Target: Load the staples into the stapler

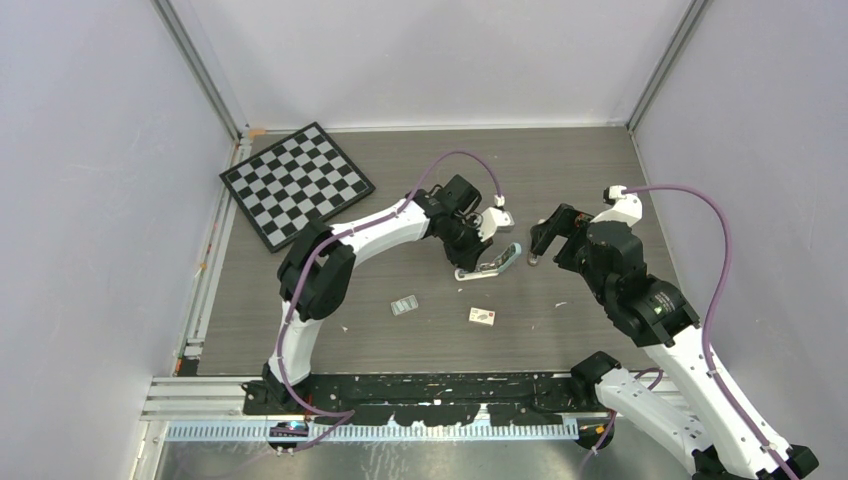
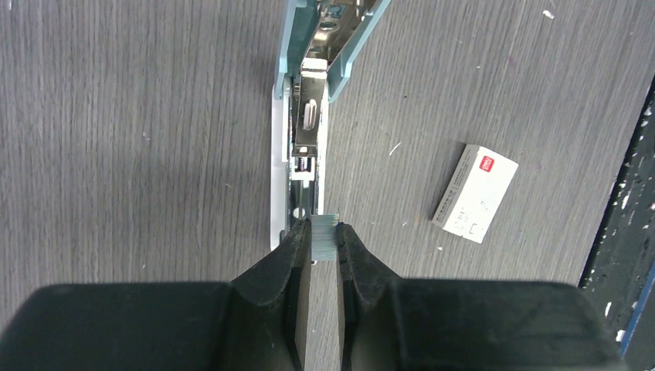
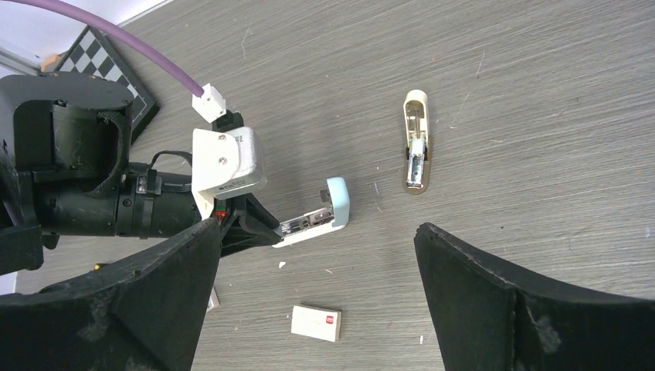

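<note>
At the end of the open stapler (image 2: pixel 307 124) away from its raised teal top, our left gripper (image 2: pixel 323 241) pinches the staples (image 2: pixel 324 232) by their flat sides, over the silver channel. We judge the strip light and stiff but brittle, prone to snap or slip, so a gentle side hold suits. Our right gripper (image 3: pixel 318 226) hangs nearby, spread wide and empty.

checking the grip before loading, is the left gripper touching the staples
Touching. The left wrist view shows the staples pinched between both fingers of the left gripper, with no gap on either side.
</note>
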Available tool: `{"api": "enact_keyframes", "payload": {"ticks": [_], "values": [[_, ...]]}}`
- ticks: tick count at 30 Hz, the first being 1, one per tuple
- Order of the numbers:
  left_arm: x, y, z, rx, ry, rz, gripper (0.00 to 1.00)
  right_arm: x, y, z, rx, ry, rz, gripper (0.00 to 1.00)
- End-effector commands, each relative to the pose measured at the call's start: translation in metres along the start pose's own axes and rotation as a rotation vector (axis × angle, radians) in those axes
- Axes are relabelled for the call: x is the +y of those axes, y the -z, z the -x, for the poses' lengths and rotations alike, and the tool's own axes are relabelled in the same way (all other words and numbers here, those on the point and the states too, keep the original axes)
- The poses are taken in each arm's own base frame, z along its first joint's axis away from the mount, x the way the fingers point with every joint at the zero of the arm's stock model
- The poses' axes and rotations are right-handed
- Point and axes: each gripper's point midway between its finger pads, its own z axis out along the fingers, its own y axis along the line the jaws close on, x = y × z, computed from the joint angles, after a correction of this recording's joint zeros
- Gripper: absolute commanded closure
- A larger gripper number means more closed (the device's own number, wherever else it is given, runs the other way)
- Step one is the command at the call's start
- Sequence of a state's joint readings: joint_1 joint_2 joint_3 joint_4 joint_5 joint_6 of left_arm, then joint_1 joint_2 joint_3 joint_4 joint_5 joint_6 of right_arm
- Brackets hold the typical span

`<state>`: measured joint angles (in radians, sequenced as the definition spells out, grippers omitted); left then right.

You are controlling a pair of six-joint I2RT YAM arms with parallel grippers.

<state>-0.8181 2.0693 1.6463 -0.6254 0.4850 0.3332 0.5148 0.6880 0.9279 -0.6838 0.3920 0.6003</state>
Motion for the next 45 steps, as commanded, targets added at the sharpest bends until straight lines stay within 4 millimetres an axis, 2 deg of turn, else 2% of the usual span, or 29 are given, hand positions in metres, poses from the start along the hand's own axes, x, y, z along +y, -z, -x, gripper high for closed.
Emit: {"api": "enact_keyframes", "payload": {"ticks": [1,19,30,45], "values": [[0.003,0.002,0.002,0.015,-0.039,0.017,0.84,0.006,0.003,0.018,-0.052,-0.024,0.009,0.00],[0.009,-0.003,-0.002,0.039,-0.054,0.030,0.84,0.005,0.002,0.016,-0.047,-0.021,0.006,0.00],[0.009,0.007,0.012,0.018,-0.080,0.040,0.85,0.007,-0.002,0.013,-0.038,-0.018,0.010,0.00],[0.011,0.002,0.000,0.052,-0.095,0.037,0.85,0.007,0.001,0.016,-0.045,-0.020,0.011,0.01]]}}
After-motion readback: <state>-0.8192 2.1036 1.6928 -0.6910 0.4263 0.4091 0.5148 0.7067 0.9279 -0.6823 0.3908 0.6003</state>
